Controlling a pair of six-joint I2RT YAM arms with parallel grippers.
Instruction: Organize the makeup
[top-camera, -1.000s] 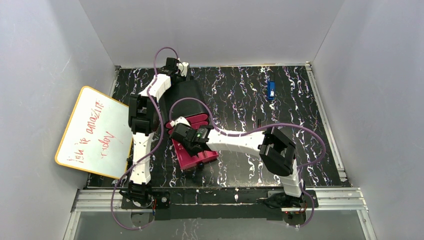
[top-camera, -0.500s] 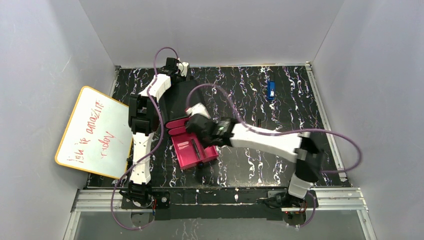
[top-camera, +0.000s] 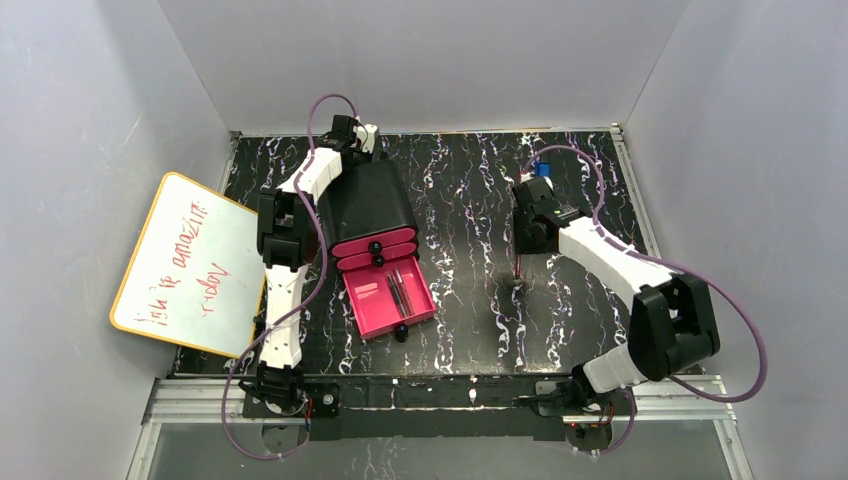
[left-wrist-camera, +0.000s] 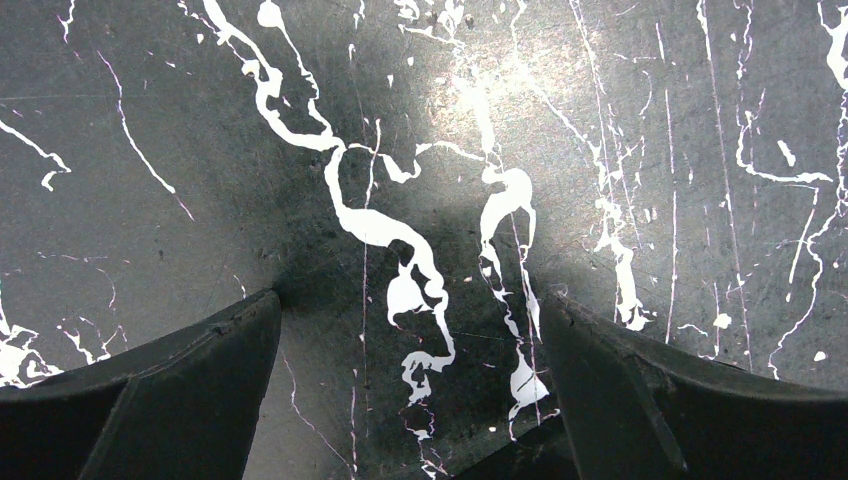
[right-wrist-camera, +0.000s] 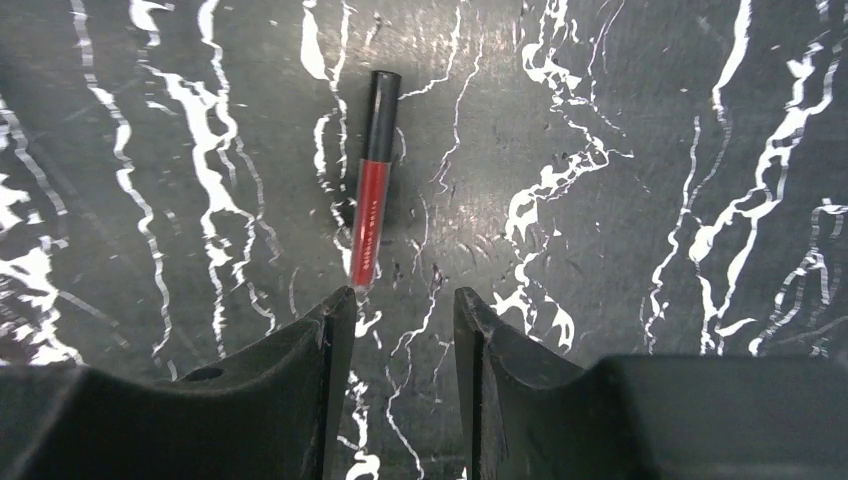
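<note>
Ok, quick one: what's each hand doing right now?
Left hand: open, holding nothing.
Right hand: open, holding nothing; the red lip gloss lies just ahead of it, ungripped.

White left arm (top-camera: 318, 172) stretches far back, black left gripper (left-wrist-camera: 410, 310) spread wide; white right arm (top-camera: 600, 255) bends inward, black right gripper (right-wrist-camera: 397, 300) narrowly parted.

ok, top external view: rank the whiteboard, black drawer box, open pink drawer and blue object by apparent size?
1. whiteboard
2. black drawer box: it stands taller and so nearer the camera, so its lead over the drawer is unsure
3. open pink drawer
4. blue object: partly covered by the right arm, but clearly the smallest
</note>
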